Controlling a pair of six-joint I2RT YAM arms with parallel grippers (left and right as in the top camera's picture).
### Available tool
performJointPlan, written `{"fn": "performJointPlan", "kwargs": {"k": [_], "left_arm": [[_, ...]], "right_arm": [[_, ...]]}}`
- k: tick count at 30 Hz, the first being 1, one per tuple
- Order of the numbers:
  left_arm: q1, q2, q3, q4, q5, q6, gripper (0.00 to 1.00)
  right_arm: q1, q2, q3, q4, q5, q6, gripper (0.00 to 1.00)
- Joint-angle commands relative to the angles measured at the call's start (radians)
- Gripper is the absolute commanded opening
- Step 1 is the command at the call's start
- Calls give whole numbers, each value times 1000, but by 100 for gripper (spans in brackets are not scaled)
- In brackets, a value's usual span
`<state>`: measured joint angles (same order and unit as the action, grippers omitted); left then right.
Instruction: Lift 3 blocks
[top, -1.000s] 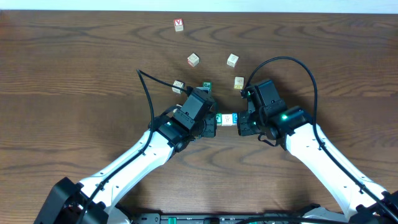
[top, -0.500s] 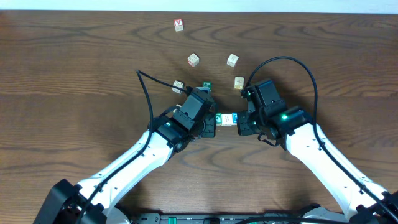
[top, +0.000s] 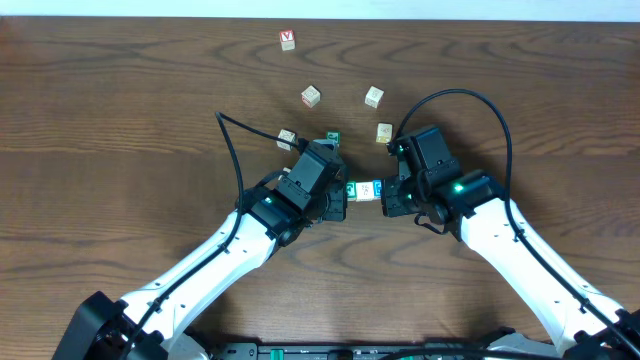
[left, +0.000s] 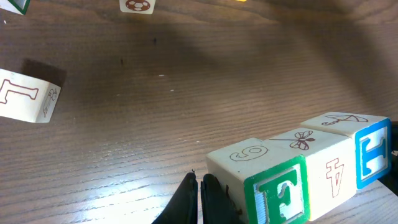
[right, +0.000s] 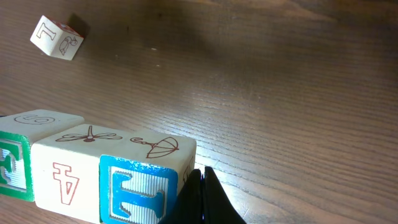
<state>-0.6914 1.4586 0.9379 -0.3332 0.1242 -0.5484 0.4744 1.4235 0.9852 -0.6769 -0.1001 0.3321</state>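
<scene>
Dark wood-grain tabletop (top: 120, 110) fills your overhead view, and both arms reach in from the near edge to meet near its middle. Between them the three blocks sit in one straight row, face to face: the green block (top: 352, 191) on the left, the cream block (top: 366, 190) in the middle, and the blue block (top: 378, 188) on the right. Your left gripper (left: 199, 190) has its fingers pinched together with nothing between them, the tips set against the outer end of the green block (left: 273, 186). Your right gripper (right: 200, 186) is likewise closed on nothing, its tips against the outer end of the blue block (right: 137, 186), so the row is sandwiched between the two closed grippers. From the left wrist you see a green letter on the green-framed face, a red 4 on the cream block (left: 320, 168) and a blue letter on the blue block (left: 373, 149). The row hangs well clear of the wood. Beyond the grippers, loose cubes lie apart from the row: another green-faced cube (top: 332, 138), a pale cube (top: 287, 137) to its left, three more pale cubes (top: 311, 96) further out, and a red-lettered cube (top: 288, 39) near the far edge.
</scene>
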Motion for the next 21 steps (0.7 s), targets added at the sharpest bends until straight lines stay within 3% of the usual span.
{"fn": "performJointPlan", "kwargs": {"k": [1,21], "left_arm": [[-40,-32,82,57,177,17,7],[-40,-35,94,48,174,17,7]], "right_arm": [[63,-12,39,25,-252,-3,1],[63,-12,61,3,-252,-4,1]]}}
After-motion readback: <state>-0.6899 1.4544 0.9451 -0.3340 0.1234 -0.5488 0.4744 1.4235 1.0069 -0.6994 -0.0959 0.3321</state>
